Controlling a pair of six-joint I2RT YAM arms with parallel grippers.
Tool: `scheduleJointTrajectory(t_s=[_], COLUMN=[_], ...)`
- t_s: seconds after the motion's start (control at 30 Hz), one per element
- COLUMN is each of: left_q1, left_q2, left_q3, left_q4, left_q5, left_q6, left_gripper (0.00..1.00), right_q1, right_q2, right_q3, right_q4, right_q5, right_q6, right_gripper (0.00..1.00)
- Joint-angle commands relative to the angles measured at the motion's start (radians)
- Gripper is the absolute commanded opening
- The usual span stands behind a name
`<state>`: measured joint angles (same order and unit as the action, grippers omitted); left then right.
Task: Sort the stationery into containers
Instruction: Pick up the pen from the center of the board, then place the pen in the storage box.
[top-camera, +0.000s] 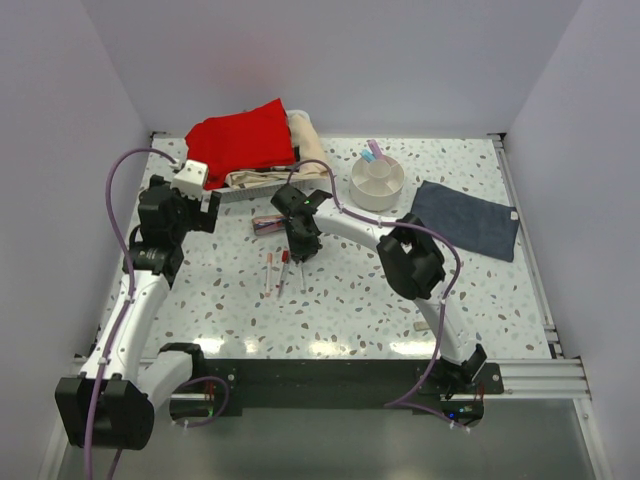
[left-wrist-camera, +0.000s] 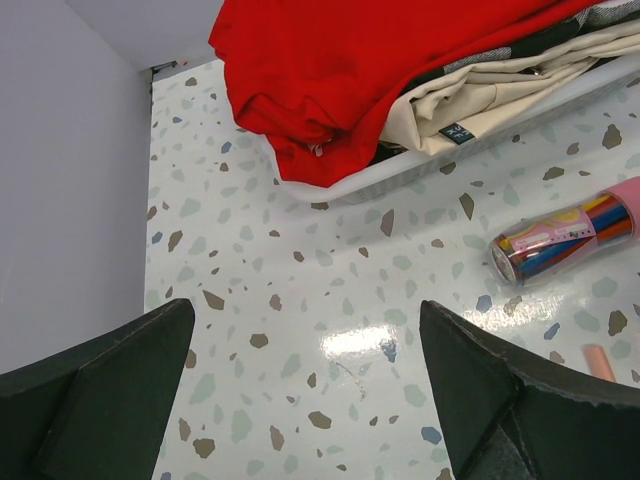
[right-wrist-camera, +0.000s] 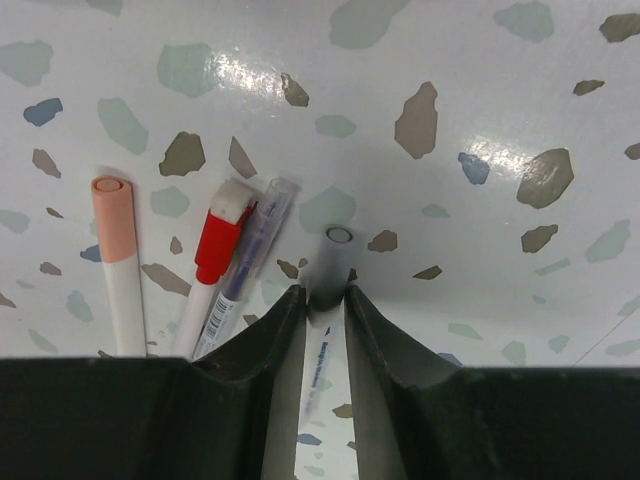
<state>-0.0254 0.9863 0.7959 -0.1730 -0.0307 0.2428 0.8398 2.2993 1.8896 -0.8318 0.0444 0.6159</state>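
My right gripper (right-wrist-camera: 326, 292) is shut on a white pen with a grey cap (right-wrist-camera: 327, 262), low over the table. Beside it lie a pink-capped pen (right-wrist-camera: 118, 262), a red-capped pen (right-wrist-camera: 213, 258) and a clear blue pen (right-wrist-camera: 252, 250). In the top view the right gripper (top-camera: 300, 250) is over these pens (top-camera: 276, 270). A clear tube with a pink cap (left-wrist-camera: 565, 240) lies right of my left gripper (left-wrist-camera: 305, 330), which is open and empty above bare table. The white round organiser (top-camera: 378, 184) stands at the back right with pink and blue markers (top-camera: 372, 152) in it.
A red cloth (top-camera: 240, 140) lies over a tray of beige cloth (top-camera: 300, 140) at the back left. A dark blue-grey cloth (top-camera: 467, 218) lies right of the organiser. A small pinkish-beige item (left-wrist-camera: 598, 361) lies near the tube. Walls enclose the table on three sides.
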Motion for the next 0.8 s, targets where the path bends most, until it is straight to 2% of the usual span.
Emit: scheduleJointTrajectory(t_s=[0.0,0.03,0.1,0.13,0.3,0.5,0.6,0.77], left_q1=[0.008,0.008,0.008,0.008,0.008,0.008,0.008,0.005], left_q2=[0.003,0.005,0.008,0.012,0.031,0.077,0.11,0.207], left_q3=[0.032,0.034,0.037,0.04,0.068,0.085,0.106,0.175], left_q4=[0.046,0.047,0.049,0.047,0.036,0.095,0.144,0.247], left_q5=[0.012,0.015,0.018,0.018,0.026,0.132,0.212,0.42], left_q6=[-0.028,-0.028,-0.03,-0.03,-0.017,0.042,0.072,0.058], left_gripper=[1.0,1.0,1.0,1.0,1.0,1.0,1.0,1.0], right_q1=[0.007,0.007,0.005,0.004,-0.047,-0.123,-0.155,-0.192], right_q2=[0.045,0.043,0.04,0.037,-0.063,-0.352,-0.51,-0.727], right_q3=[-0.044,-0.046,-0.046,-0.046,-0.079,-0.158,-0.234,-0.394], right_q4=[-0.02,-0.017,-0.012,-0.007,0.031,0.124,0.25,0.644], right_q5=[0.055,0.055,0.043,0.038,-0.018,-0.064,-0.083,-0.022], right_q6=[-0.016,-0.016,-0.033,-0.041,-0.125,-0.243,-0.318,-0.473], right_gripper=[0.24,0.23,0.04,0.0,0.0,0.0,0.0,0.0])
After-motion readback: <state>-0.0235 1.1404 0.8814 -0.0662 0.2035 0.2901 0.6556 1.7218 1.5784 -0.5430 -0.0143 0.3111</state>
